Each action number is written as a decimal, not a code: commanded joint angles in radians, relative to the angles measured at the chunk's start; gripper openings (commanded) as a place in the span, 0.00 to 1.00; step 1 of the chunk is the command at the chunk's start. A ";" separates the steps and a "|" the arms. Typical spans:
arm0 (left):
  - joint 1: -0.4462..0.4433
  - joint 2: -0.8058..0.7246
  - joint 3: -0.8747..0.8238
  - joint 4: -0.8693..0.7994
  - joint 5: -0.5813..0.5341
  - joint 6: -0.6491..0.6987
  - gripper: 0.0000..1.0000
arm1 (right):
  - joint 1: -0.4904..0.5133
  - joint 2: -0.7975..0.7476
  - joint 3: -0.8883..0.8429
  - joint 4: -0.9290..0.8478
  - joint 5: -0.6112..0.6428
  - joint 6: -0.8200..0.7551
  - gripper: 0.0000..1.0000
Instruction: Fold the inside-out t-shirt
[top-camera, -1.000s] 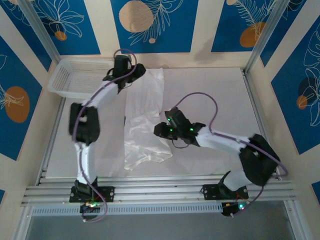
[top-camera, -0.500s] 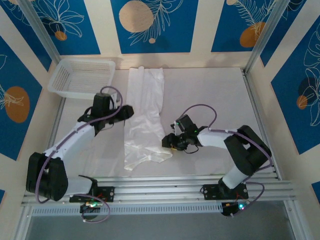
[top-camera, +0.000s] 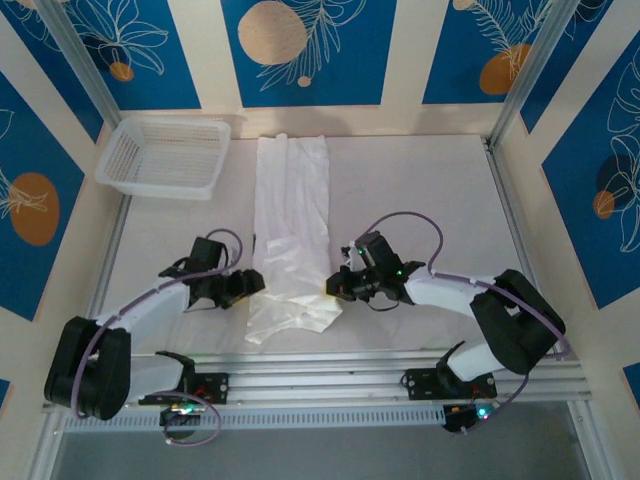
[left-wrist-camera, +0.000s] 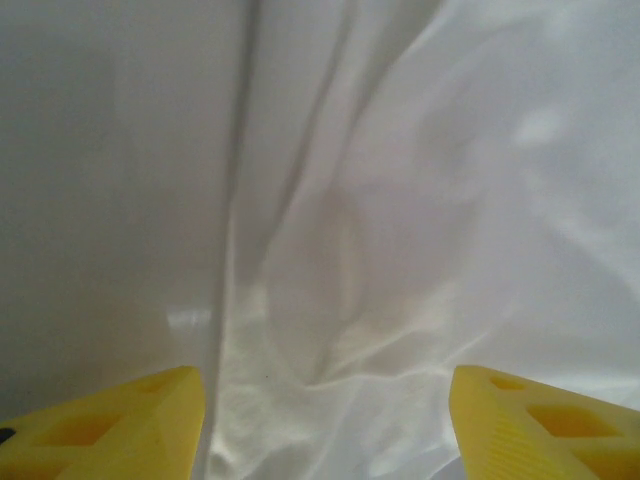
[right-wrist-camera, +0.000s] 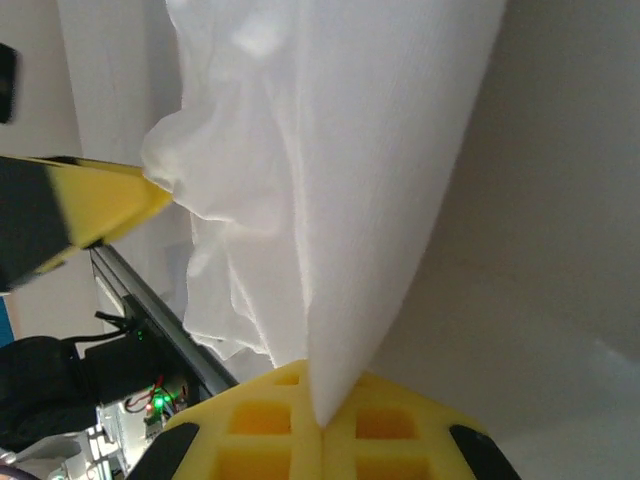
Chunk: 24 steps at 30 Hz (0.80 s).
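**Bench (top-camera: 430, 210) from above, with both wrist views.** Counted: one t-shirt, one basket, two arms, two pincers.

- **T-shirt (top-camera: 290, 210), one:** White and wrinkled, it lies on the bench as a long narrow strip. The strip runs from the far edge toward the near edge, between the two arms. Its near end is bunched and spreads wider than the rest.
- **Basket (top-camera: 160, 155), one:** A white mesh basket stands at the far left corner of the bench, apart from the cloth.
- **Arms, two:** Both reach in from the near edge, one on each side of the strip's near end.
- **Left pincer (top-camera: 253, 285):** It sits at the left edge of the cloth. In the left wrist view its two yellow fingers (left-wrist-camera: 110, 425) stand well apart and grip nothing. Wrinkled cloth and a band of bare bench lie beyond them.
- **Right pincer (top-camera: 333, 288):** It sits at the right edge of the cloth. In the right wrist view its two yellow pads (right-wrist-camera: 260, 435) are pressed together. An edge of the t-shirt is pinched in the seam between them, and the cloth spreads away from the grip in rumpled folds.
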 joint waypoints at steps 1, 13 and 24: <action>-0.012 0.030 -0.008 0.062 0.089 -0.038 0.66 | 0.008 0.003 -0.022 0.006 -0.007 0.052 0.00; -0.022 0.148 0.015 0.140 0.117 -0.044 0.39 | 0.032 0.061 0.001 0.033 -0.020 0.054 0.00; -0.021 0.099 0.018 0.108 0.049 -0.035 0.40 | 0.033 0.066 0.001 0.017 -0.015 0.051 0.00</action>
